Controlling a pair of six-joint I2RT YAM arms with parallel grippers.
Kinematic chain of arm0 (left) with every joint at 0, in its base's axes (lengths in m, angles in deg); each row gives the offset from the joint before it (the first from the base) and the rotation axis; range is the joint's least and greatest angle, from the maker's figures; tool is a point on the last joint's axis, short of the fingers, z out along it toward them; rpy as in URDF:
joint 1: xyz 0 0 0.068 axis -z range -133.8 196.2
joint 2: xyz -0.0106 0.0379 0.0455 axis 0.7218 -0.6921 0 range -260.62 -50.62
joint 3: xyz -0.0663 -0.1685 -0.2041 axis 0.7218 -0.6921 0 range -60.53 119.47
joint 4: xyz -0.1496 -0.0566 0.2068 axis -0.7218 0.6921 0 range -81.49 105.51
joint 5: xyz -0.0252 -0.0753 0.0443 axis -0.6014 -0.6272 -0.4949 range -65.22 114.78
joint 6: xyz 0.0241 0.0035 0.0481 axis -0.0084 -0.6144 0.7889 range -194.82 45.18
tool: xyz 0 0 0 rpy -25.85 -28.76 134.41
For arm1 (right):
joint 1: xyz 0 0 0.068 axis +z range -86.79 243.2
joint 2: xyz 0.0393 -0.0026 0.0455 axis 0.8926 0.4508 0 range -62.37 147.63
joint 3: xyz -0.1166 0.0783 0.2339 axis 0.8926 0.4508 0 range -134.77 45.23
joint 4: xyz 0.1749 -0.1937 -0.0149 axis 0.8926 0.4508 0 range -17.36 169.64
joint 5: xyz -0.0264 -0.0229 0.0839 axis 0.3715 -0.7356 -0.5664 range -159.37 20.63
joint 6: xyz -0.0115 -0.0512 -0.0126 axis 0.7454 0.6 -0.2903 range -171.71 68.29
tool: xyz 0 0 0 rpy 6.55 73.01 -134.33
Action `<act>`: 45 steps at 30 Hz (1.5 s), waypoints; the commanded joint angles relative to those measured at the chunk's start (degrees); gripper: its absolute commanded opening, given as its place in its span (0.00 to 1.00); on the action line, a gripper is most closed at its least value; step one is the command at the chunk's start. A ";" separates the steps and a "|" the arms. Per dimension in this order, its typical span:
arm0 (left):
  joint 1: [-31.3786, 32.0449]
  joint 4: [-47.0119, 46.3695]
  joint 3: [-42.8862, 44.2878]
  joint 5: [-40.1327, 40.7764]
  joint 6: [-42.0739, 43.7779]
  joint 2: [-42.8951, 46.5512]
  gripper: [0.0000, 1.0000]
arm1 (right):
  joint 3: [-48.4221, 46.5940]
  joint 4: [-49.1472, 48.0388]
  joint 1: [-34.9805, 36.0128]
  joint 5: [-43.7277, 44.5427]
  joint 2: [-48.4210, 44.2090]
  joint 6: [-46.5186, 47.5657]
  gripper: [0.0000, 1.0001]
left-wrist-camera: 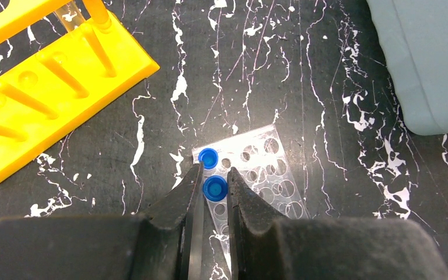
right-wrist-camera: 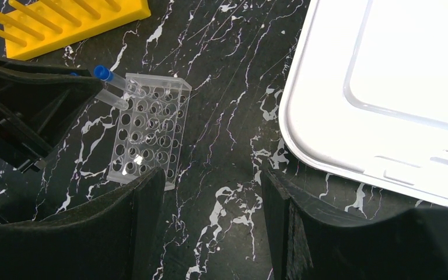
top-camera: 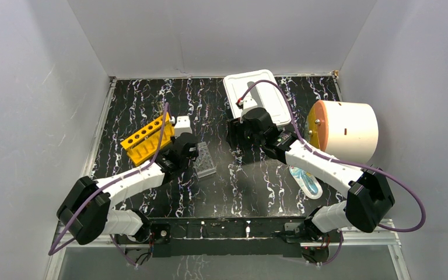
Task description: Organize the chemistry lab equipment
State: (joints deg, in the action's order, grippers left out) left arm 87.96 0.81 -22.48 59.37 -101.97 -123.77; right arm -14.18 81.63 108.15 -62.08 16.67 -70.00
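Note:
A clear well plate (top-camera: pixel 205 162) lies on the black marbled table next to a yellow holed test-tube rack (top-camera: pixel 143 139). My left gripper (left-wrist-camera: pixel 214 175) is shut on a blue-capped clear tube (left-wrist-camera: pixel 214 188) and holds it over a well at the plate's (left-wrist-camera: pixel 268 169) corner. A second blue-capped tube (left-wrist-camera: pixel 208 157) stands in the well beside it. The right wrist view shows one tube in the plate (right-wrist-camera: pixel 149 128) and the other held above it. My right gripper (right-wrist-camera: pixel 213 175) is open and empty above bare table, right of the plate. No beaker, amber tubing or forceps is in view.
A white lidded tray (top-camera: pixel 256 93) sits at the back centre, close to my right gripper (top-camera: pixel 236 131). A white drum with an orange face (top-camera: pixel 344 131) lies at the right. A clear packet with blue contents (top-camera: pixel 304 181) lies under my right forearm. Grey walls enclose the table.

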 commanded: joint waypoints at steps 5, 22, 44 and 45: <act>0.31 -3.28 -0.02 2.23 1.07 -0.39 0.06 | -0.82 -1.61 -0.56 -0.08 -1.00 -0.35 0.70; 0.35 -2.78 -0.30 2.77 1.57 -3.65 0.09 | -0.93 -1.17 -0.92 -0.35 -0.82 -0.22 0.70; 0.34 1.96 1.64 1.00 0.89 -2.43 0.07 | -0.88 -1.35 -1.27 -0.88 -0.42 -0.53 0.70; 0.31 1.54 1.45 0.93 0.77 -2.32 0.07 | -0.85 -1.42 -1.28 -0.81 -0.40 -0.53 0.70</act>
State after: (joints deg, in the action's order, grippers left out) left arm 88.07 -1.07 -21.78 60.55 -100.79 -126.41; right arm -14.18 81.72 107.10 -62.48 16.74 -70.02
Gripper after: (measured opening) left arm 0.135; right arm 0.702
